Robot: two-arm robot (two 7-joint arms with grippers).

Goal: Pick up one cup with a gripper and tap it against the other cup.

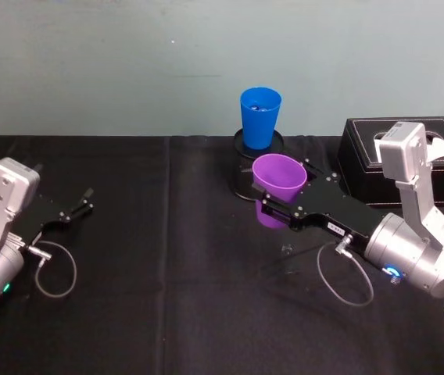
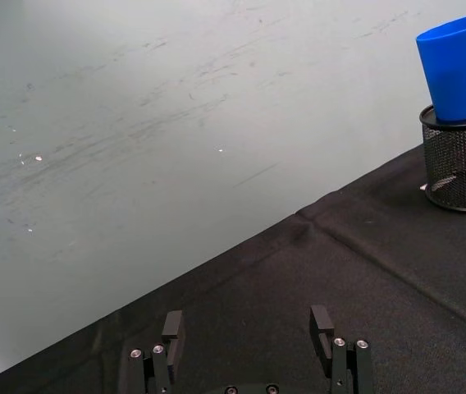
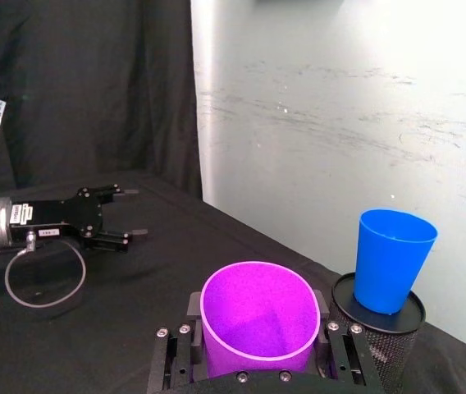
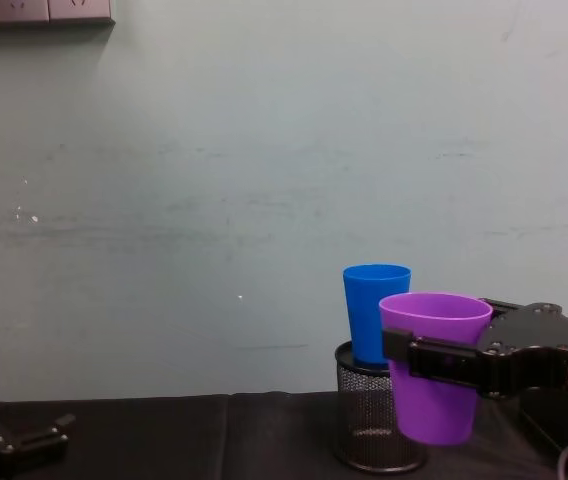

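Right hand pinching the purple cup just below its rim, off the tabletop, just beside the blue cup on its mesh holder by the far edge. We judge the purple cup light, thin and slippery: hold it gently. Left hand spread, idle, left edge.

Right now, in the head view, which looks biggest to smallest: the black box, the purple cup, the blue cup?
1. black box, clearly largest.
2. purple cup and blue cup: near alike. The purple looks slightly bigger, but the right claw holds it nearer the camera, so I won't rank them.
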